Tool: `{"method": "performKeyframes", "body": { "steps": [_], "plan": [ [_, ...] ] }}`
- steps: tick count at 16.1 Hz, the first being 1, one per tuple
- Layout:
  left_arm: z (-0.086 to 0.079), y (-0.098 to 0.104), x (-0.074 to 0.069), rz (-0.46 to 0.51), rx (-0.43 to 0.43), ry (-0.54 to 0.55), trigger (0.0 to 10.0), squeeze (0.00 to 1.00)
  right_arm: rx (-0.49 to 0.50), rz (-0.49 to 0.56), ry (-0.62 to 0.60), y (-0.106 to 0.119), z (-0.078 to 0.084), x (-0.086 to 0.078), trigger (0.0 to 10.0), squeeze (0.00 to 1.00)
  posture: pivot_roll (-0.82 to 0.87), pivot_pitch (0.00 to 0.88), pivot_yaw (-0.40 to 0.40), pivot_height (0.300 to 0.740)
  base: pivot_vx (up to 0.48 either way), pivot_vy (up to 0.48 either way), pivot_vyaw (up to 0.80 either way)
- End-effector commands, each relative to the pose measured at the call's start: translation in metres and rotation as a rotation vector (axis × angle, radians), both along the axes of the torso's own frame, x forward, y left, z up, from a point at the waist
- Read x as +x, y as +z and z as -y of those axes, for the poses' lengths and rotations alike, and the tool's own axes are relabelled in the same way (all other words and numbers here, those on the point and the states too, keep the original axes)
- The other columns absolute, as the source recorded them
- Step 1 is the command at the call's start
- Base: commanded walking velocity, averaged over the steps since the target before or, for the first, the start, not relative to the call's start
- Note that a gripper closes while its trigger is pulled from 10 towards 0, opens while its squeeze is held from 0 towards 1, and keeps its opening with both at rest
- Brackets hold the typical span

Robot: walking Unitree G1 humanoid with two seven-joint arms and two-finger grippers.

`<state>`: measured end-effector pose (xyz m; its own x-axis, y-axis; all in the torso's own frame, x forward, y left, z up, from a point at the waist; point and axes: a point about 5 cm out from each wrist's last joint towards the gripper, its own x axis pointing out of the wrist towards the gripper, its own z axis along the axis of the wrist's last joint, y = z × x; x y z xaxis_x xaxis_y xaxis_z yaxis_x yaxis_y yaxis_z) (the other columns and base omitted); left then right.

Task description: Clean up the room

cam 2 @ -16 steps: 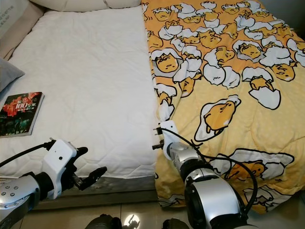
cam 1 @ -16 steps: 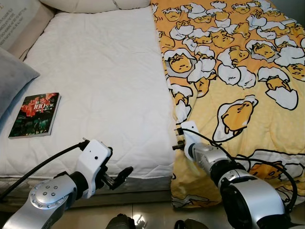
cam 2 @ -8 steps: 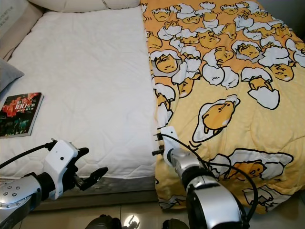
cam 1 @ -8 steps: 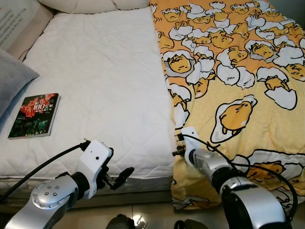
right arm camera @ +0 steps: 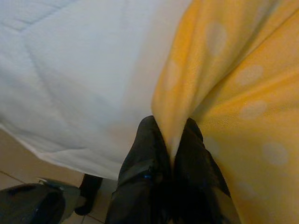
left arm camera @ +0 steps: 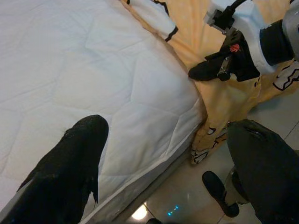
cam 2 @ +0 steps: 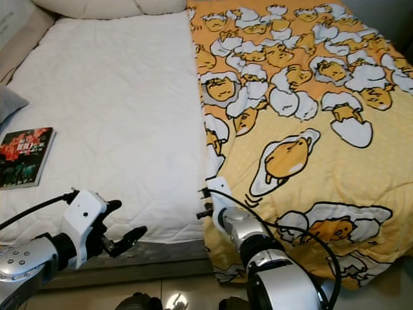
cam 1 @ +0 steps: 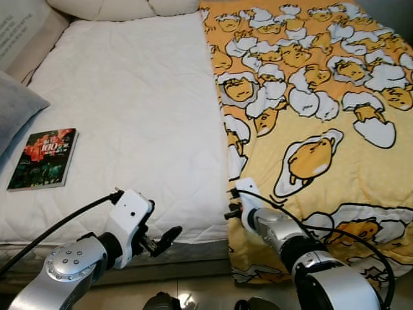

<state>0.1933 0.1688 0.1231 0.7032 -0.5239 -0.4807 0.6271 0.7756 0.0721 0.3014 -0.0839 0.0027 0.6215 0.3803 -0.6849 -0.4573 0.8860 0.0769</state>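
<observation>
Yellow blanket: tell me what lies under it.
The yellow blanket covers the right half of the white mattress; its pinched edge sits between the right gripper fingers. Anything else beneath is hidden.

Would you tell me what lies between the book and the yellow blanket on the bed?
Bare white mattress separates the book from the blanket, per the left eye view.

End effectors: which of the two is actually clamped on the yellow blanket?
The right end effector, at the foot of the bed: its fingers pinch the edge of the yellow blanket. The left end effector hangs open and empty beside the white mattress.
</observation>
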Motion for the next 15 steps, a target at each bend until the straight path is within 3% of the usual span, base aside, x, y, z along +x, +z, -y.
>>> {"method": "performKeyframes", "body": {
  "steps": [1, 2, 3, 4, 5, 6, 9, 12, 13, 15],
  "plan": [
    [-0.001, -0.002, 0.0, -0.005, 0.012, -0.005, 10.0, 0.0, 0.066, -0.106, 0.13, -0.015, -0.026, -0.024, 0.9, 0.0, 0.13, 0.057, 0.032, 0.74, 0.0, 0.0, 0.0],
    [-0.001, -0.004, 0.0, -0.006, 0.014, -0.006, 10.0, 0.0, 0.082, -0.112, 0.181, -0.015, -0.032, -0.027, 5.9, 0.0, 0.13, 0.048, 0.03, 0.74, 0.0, 0.0, 0.0],
    [-0.002, -0.004, 0.0, -0.005, 0.015, -0.006, 10.0, 0.0, 0.088, -0.117, 0.191, -0.015, -0.034, -0.028, 10.0, 0.0, 0.12, 0.044, 0.028, 0.74, 0.0, 0.0, 0.0],
    [-0.002, -0.004, 0.001, -0.003, 0.016, -0.006, 10.0, 0.0, 0.094, -0.135, 0.195, -0.016, -0.035, -0.03, 10.0, 0.81, 0.12, 0.038, 0.026, 0.74, 0.0, 0.0, 0.0],
    [-0.002, -0.004, 0.001, -0.003, 0.016, -0.006, 10.0, 0.0, 0.094, -0.135, 0.195, -0.016, -0.035, -0.03, 10.0, 0.81, 0.12, 0.038, 0.026, 0.74, 0.0, 0.0, 0.0],
    [-0.001, -0.004, 0.003, 0.002, 0.014, -0.009, 10.0, 0.0, 0.026, -0.149, 0.207, -0.02, -0.029, -0.032, 10.0, 1.0, 0.12, 0.028, 0.026, 0.74, 0.0, 0.0, 0.0],
    [0.002, -0.008, 0.005, 0.004, 0.007, -0.011, 10.0, 0.0, 0.013, -0.137, 0.161, -0.02, -0.017, -0.028, 10.0, 1.0, 0.1, 0.012, 0.032, 0.74, 0.0, 0.0, 0.0],
    [0.003, -0.013, 0.009, 0.021, -0.018, 0.051, 10.0, 0.0, 0.093, -0.081, 0.105, -0.013, 0.0, -0.022, 10.0, 1.0, 0.06, 0.0, 0.043, 0.74, 0.0, 0.0, 0.0],
    [0.003, -0.011, 0.014, 0.072, -0.051, 0.127, 10.0, 0.0, 0.176, 0.039, 0.073, 0.004, 0.012, -0.019, 10.0, 1.0, 0.05, 0.0, 0.042, 0.74, 0.0, 0.0, 0.0],
    [0.001, -0.008, 0.02, 0.122, -0.076, 0.221, 10.0, 0.0, 0.265, 0.188, 0.036, 0.029, 0.021, -0.02, 10.0, 1.0, 0.03, 0.0, 0.044, 0.74, 0.0, 0.0, 0.0]
  ]
}}
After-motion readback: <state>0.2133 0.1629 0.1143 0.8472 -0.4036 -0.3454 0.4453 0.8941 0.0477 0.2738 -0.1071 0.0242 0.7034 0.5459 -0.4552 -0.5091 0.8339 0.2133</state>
